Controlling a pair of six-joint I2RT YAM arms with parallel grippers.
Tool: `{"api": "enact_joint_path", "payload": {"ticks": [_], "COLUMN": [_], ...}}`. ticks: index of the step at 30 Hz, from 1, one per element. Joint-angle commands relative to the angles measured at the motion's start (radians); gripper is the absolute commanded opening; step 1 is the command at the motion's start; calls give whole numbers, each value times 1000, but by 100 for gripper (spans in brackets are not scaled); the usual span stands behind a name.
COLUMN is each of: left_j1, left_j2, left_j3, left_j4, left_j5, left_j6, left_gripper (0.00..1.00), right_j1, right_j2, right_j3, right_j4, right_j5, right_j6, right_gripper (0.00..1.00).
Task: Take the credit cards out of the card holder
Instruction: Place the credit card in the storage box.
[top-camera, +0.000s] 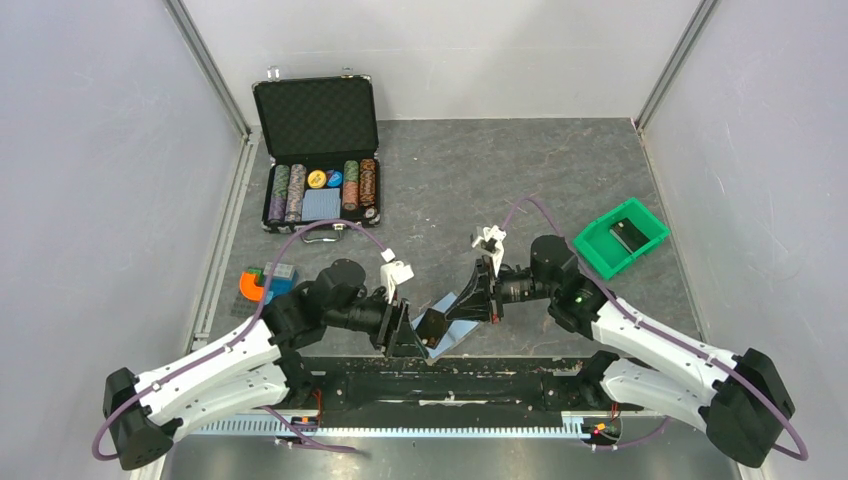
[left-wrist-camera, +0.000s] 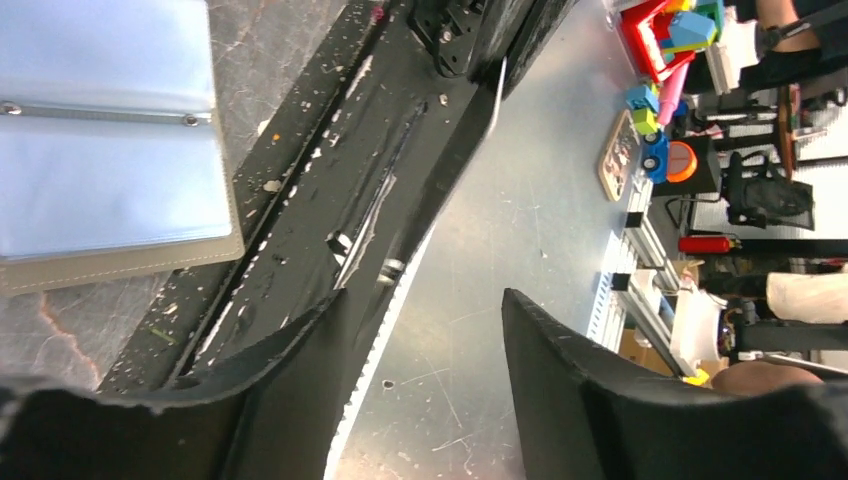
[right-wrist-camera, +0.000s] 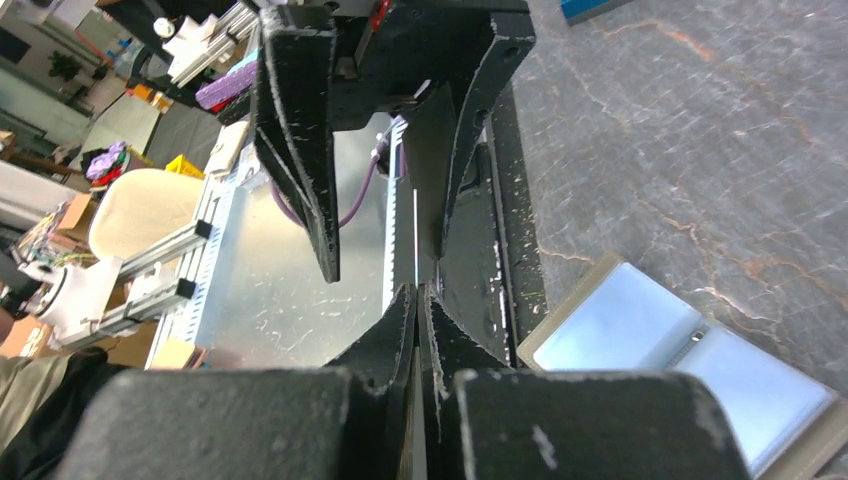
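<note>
The card holder (top-camera: 462, 328) lies spread open on the table near the front rail, its pale-blue panels up; it also shows in the left wrist view (left-wrist-camera: 110, 150) and the right wrist view (right-wrist-camera: 660, 340). My right gripper (right-wrist-camera: 418, 290) is shut on a thin credit card (right-wrist-camera: 415, 225) seen edge-on, held in the air above the front rail. From above the card (top-camera: 432, 324) looks dark, between the two grippers. My left gripper (left-wrist-camera: 425, 300) is open, its fingers (right-wrist-camera: 300, 150) standing either side of the card's far end without pinching it. The grippers (top-camera: 412, 335) (top-camera: 452, 312) face each other.
An open black chip case (top-camera: 318, 160) stands at the back left. A green bin (top-camera: 620, 238) sits at the right, and coloured toy blocks (top-camera: 265, 283) lie at the left. The black base rail (top-camera: 440, 375) runs along the near edge.
</note>
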Motion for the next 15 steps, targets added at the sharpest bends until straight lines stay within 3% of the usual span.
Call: {"api": "enact_joint_path", "payload": {"ticks": [1, 5, 15], "left_j1": [-1, -1, -1], "left_j2": [-21, -31, 13], "left_j3": [57, 75, 199], "left_j4": [-70, -121, -298], "left_j5": [-88, -190, -472], "left_j6": [58, 76, 184], "left_gripper": [73, 100, 100], "right_j1": [-28, -67, -196], "right_j2": [-20, -13, 19], "right_j3": [6, 17, 5], "right_j4": [31, 0, -73], "right_j5": [63, 97, 157], "right_j6": [27, 28, 4], "right_gripper": [0, 0, 0]}}
